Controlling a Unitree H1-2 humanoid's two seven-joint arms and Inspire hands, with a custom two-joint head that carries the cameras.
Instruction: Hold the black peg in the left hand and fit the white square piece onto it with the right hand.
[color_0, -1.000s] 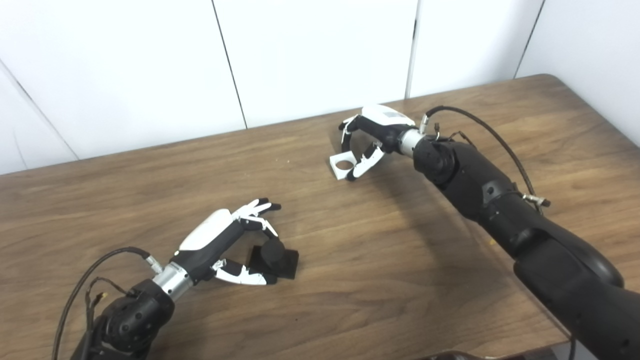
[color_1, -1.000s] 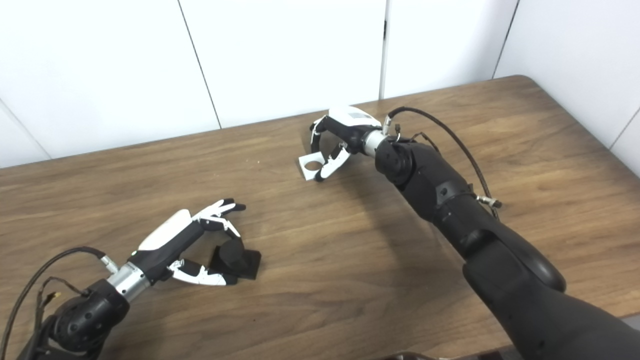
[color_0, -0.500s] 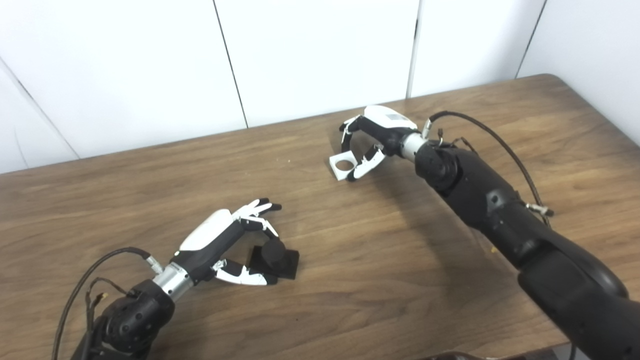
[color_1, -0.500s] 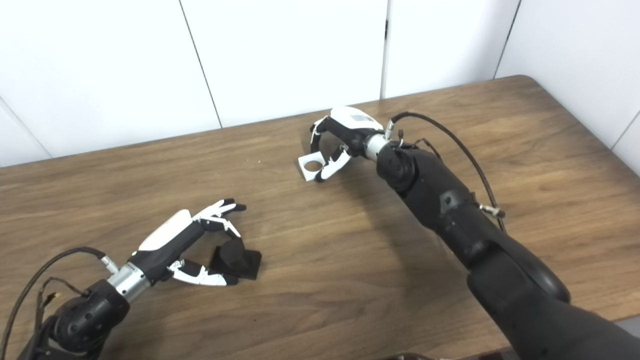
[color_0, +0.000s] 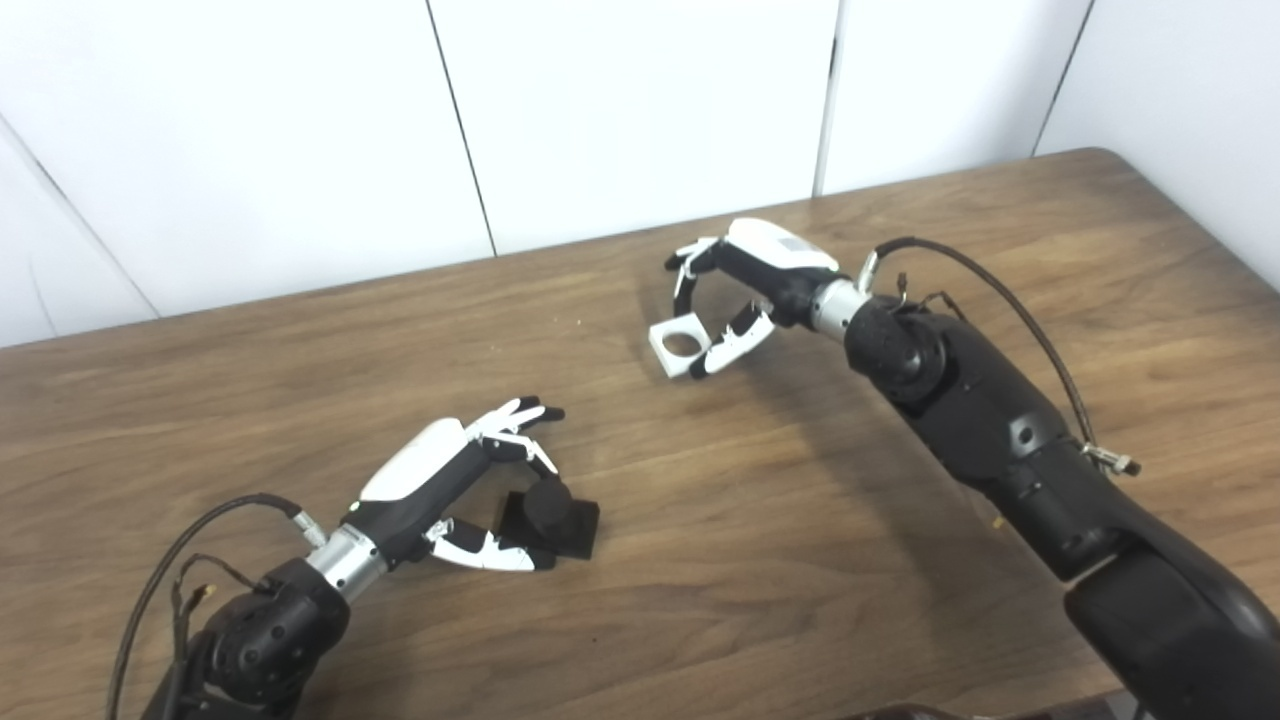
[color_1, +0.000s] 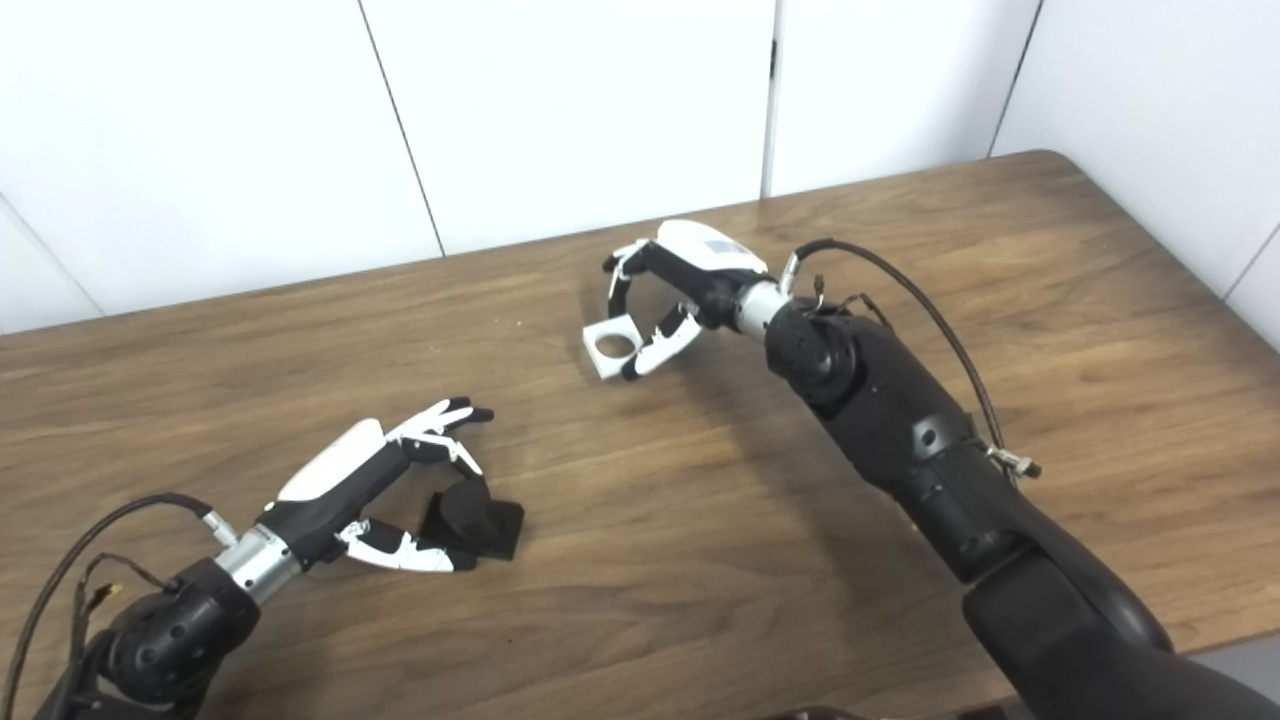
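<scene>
- Fingers of your right hand (color_0: 745, 300) curl over the white square piece (color_0: 679, 346), with the thumb against its right edge, so the piece sits pinched between them.
- You can see the round hole through the white square piece, facing upward; the piece appears tilted and seems to be just off the table (color_0: 800, 520), though its shadow makes that hard to tell for sure.
- Your right arm (color_0: 1000, 440) reaches in from the lower right, with a black cable looping above the wrist.
- Your left hand (color_0: 455, 480) lies low near the front left of the table, fingers spread apart above and the thumb stretched flat below.
- Between those fingers and the thumb stands the black peg (color_0: 548, 510), upright on its square black base, which rests flat on the wood.
- Your left hand brackets the black peg loosely; whether any fingertip touches it cannot be told, and it is not clasped.
- Both pieces are well apart, the white one toward the far middle, the black one nearer you.
</scene>
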